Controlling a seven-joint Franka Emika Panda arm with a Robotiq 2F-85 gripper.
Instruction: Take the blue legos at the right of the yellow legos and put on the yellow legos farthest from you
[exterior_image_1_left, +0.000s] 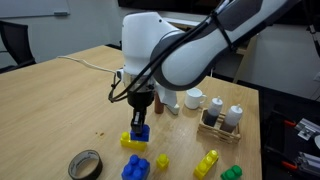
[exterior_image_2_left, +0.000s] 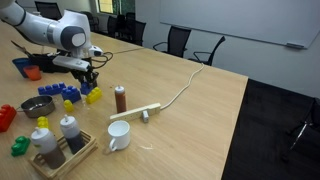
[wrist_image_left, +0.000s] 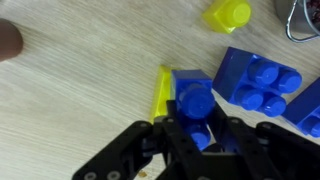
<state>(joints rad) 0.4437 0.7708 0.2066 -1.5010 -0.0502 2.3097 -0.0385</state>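
End effector (wrist_image_left: 195, 124) tight around blue legos (wrist_image_left: 193, 97) beside yellow legos (wrist_image_left: 162, 92)

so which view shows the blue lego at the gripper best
Wrist view: the small blue lego looms large between the gripper fingers. In an exterior view it is small, beside the yellow brick; in an exterior view, at the gripper, unclear.

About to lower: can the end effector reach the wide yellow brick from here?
Probably yes. The end effector, shut on the blue legos, hangs just beside the yellow legos; nothing lies between, and the bigger blue cluster sits off to one side.
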